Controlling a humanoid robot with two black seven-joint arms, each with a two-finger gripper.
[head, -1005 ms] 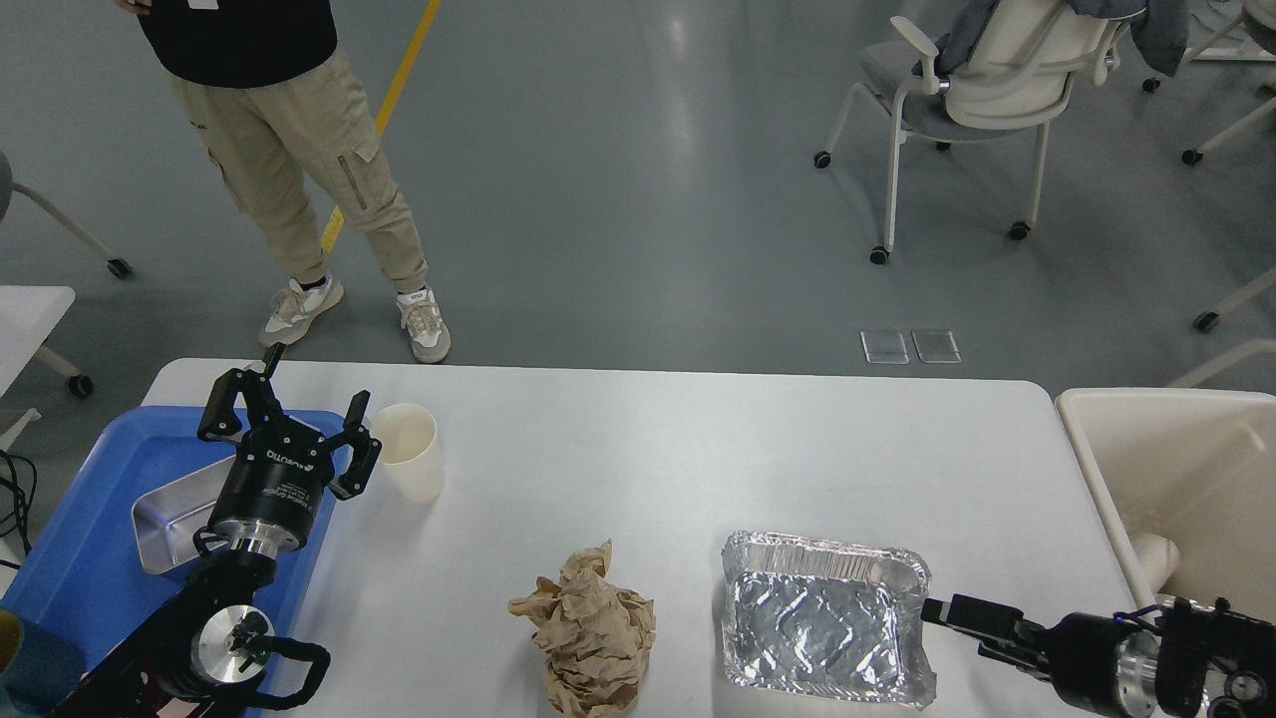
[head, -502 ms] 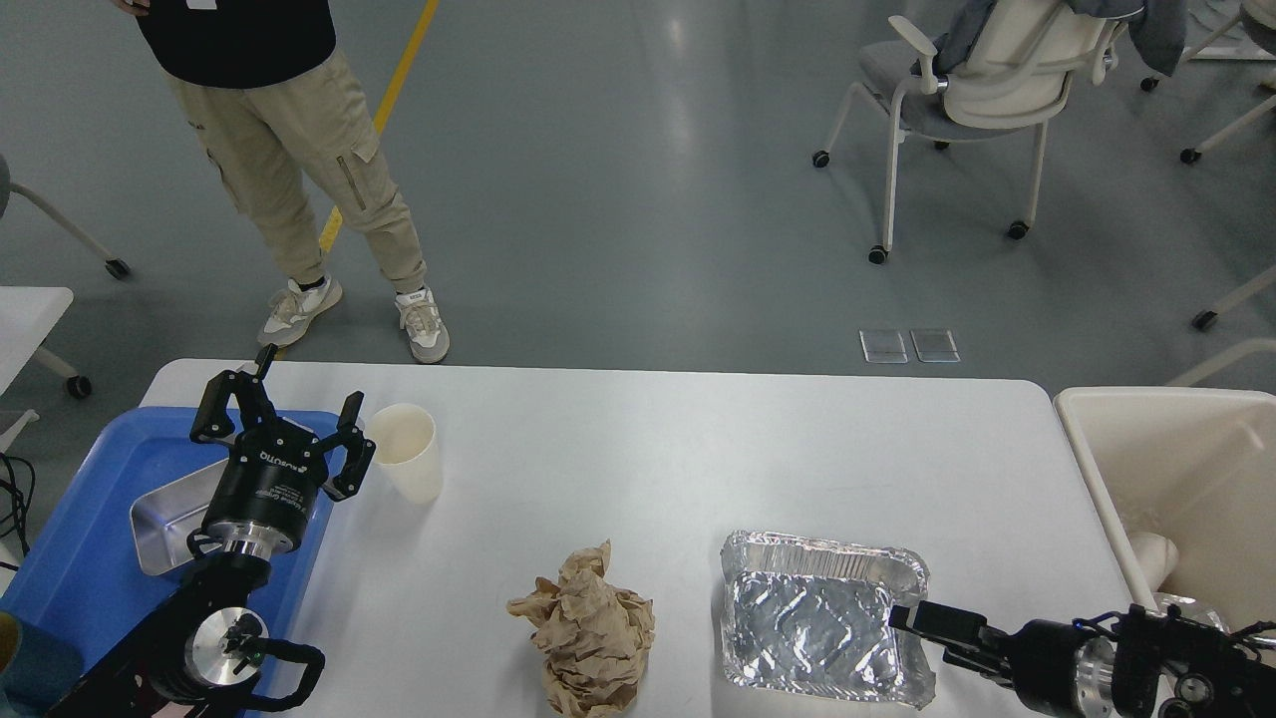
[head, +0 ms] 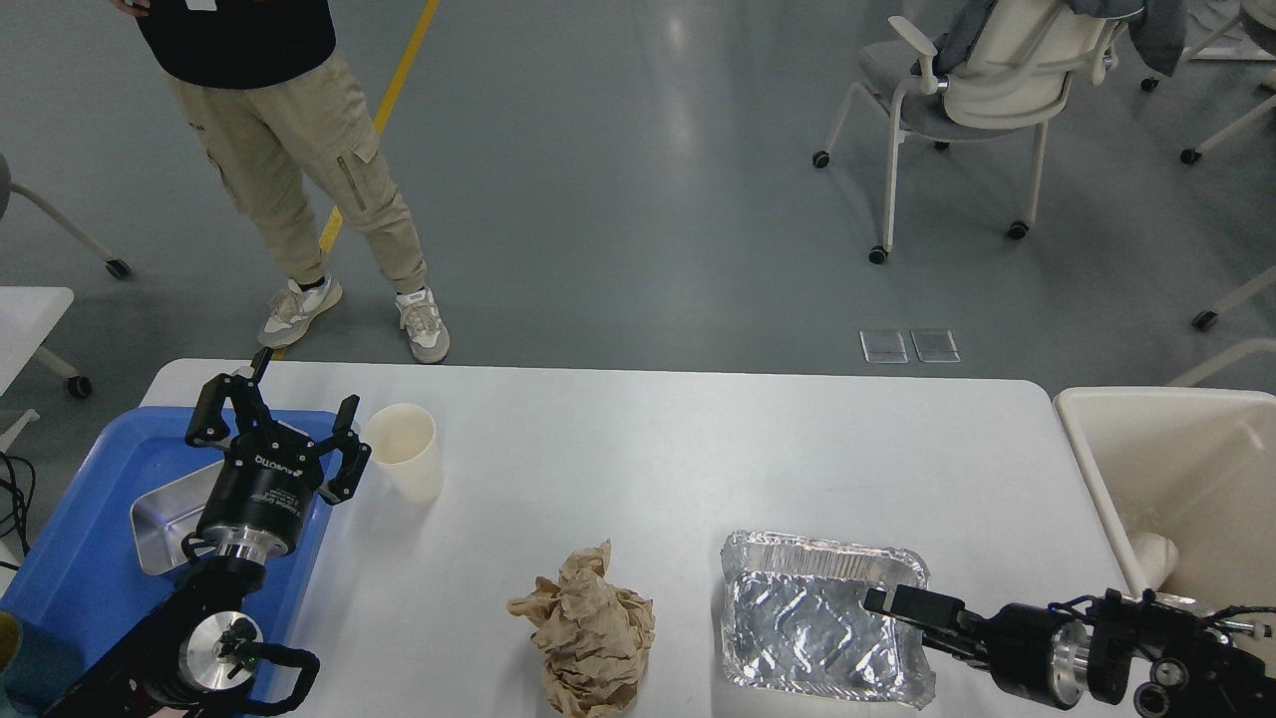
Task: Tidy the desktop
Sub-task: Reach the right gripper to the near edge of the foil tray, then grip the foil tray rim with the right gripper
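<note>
The white desktop (head: 638, 439) holds a white paper cup (head: 404, 464) standing upright at the left, a crumpled ball of brown paper (head: 588, 628) at the front middle, and an empty foil tray (head: 812, 623) at the front right. My left gripper (head: 287, 399) is open and empty over the blue tray's right edge, just left of the cup and apart from it. My right gripper (head: 892, 603) reaches in from the right over the foil tray's right part. It is dark and seen side-on, so its fingers cannot be told apart.
A blue plastic tray (head: 80, 578) at the left holds a metal pan (head: 164, 514). A cream bin (head: 1176, 439) stands off the right end with a white object (head: 1156, 558) inside. A person (head: 299, 150) stands beyond the far edge. Wheeled chairs (head: 987, 90) stand behind.
My right gripper has moved left, from beside the foil tray's right rim to over its inside. My left gripper has drifted slightly left and toward the front, still open. The objects have not moved.
</note>
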